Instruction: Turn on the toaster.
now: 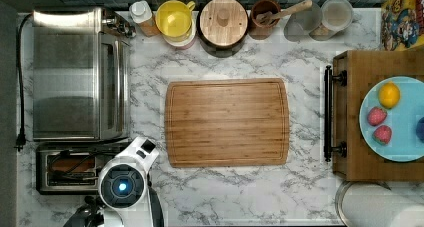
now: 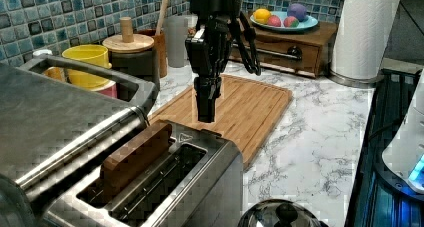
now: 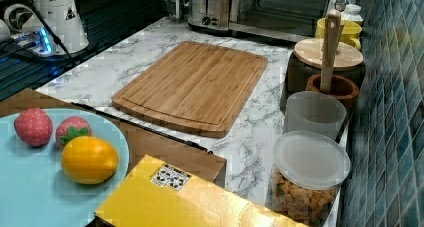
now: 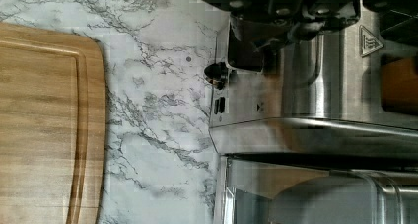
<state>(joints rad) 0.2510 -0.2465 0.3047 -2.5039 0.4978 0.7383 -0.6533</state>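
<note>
The toaster [image 2: 165, 182] is sitting at the tabletop's [image 1: 240, 192] bottom-left corner in the top view, just below the toaster oven [image 1: 75, 74] and to the left of the cutting board [image 1: 227, 122]. A brown slice [image 2: 137, 154] is standing in one of its slots. In the wrist view a small dark knob [image 4: 217, 73] is sticking out from its end face. The jaws [image 2: 206, 114] are hanging pointed down just above the toaster's end nearest the board in the left view; whether they are apart or together I cannot tell. Along the tiled wall are standing a yellow cup [image 1: 174, 18], a wooden-lidded jar [image 1: 223, 22] and a spoon holder [image 1: 265, 18]. A blue plate [image 1: 400, 132] of fruit is resting on a wooden drawer box [image 1: 360, 67] at the top view's right
</note>
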